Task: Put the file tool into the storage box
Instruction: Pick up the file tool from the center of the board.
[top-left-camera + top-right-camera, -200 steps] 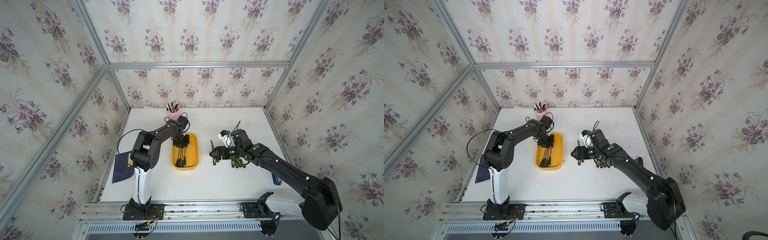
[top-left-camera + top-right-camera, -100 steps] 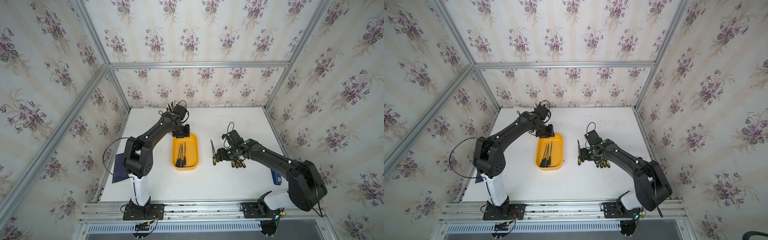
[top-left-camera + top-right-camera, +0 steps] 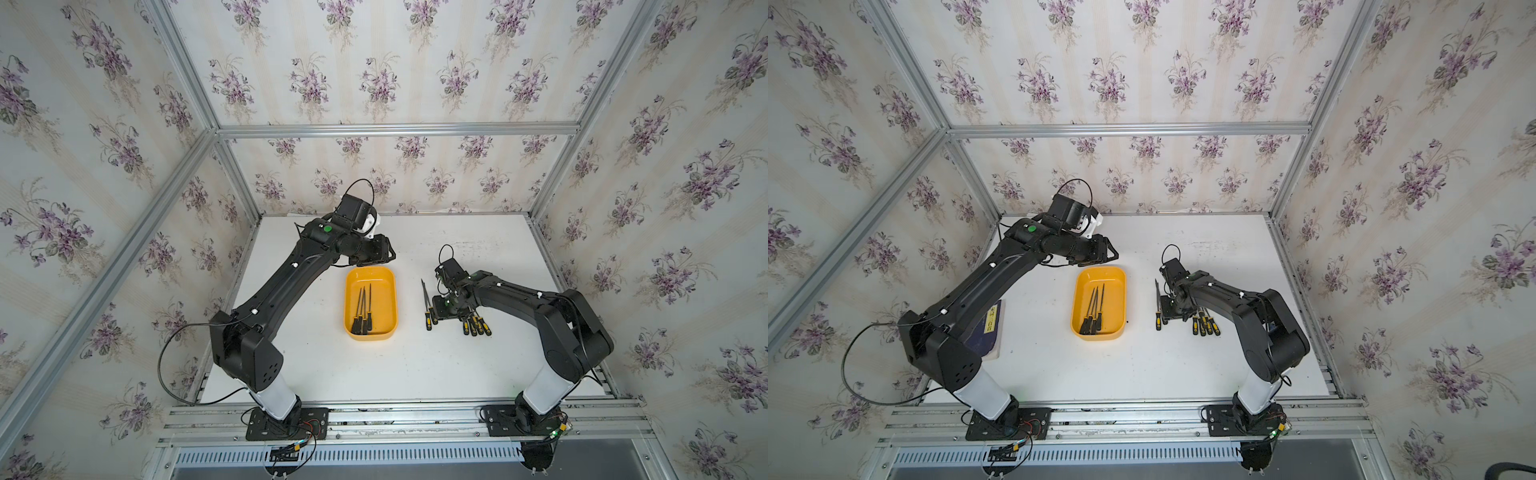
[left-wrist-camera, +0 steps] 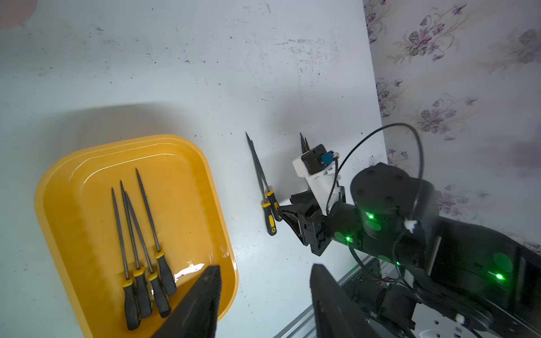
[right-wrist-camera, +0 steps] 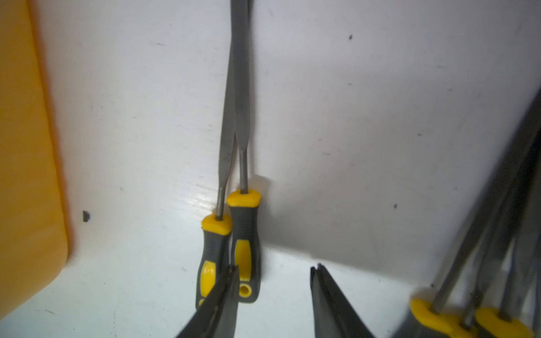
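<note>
4 files [image 3: 364, 305] in 1 storage box [image 3: 383, 299]

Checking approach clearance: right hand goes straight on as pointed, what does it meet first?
Likely the pair of file handles right ahead of the right hand; one finger lines up with them. Depth is unclear.

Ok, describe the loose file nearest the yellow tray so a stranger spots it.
On the table sits a yellow tray holding four files. Beside it, by the right gripper, lie two files side by side; yours is the one nearer the tray.
</note>
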You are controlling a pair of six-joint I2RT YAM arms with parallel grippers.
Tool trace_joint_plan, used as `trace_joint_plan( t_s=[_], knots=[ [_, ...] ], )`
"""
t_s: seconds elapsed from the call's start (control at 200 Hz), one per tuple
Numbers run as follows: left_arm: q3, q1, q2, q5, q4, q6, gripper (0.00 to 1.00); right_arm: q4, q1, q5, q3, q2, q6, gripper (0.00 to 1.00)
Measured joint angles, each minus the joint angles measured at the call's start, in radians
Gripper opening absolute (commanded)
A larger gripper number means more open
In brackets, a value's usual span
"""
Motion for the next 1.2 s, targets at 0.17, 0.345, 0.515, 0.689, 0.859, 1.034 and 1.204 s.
trace_joint_plan(
  t_s=[0.17,0.345,0.515,0.689,0.859,1.034,1.204],
  knots=[
    [0.0,0.0,-0.037,0.011,-0.006,-0.013,0.54,0.013,0.0,-0.019,0.011,0.015,-0.004,0.46],
    [-0.007,0.0,-0.043,0.012,-0.015,-0.016,0.55,0.018,0.004,-0.022,0.011,0.036,-0.007,0.45],
    [-0.014,0.001,-0.045,0.014,-0.018,-0.016,0.55,0.025,0.017,-0.008,0.005,0.044,-0.008,0.42],
    [-0.022,0.001,-0.046,0.014,-0.018,-0.016,0.54,0.025,0.03,0.032,0.013,0.058,-0.007,0.37],
    [-0.04,0.001,-0.048,0.014,-0.018,-0.016,0.54,0.024,0.035,0.065,0.016,0.072,-0.003,0.26],
    [-0.069,0.006,-0.067,0.011,-0.018,-0.016,0.54,0.042,0.036,0.071,-0.002,0.069,0.002,0.21],
    [-0.084,0.012,-0.072,0.01,-0.018,-0.016,0.55,0.086,0.036,0.072,-0.042,0.037,0.002,0.13]
  ],
)
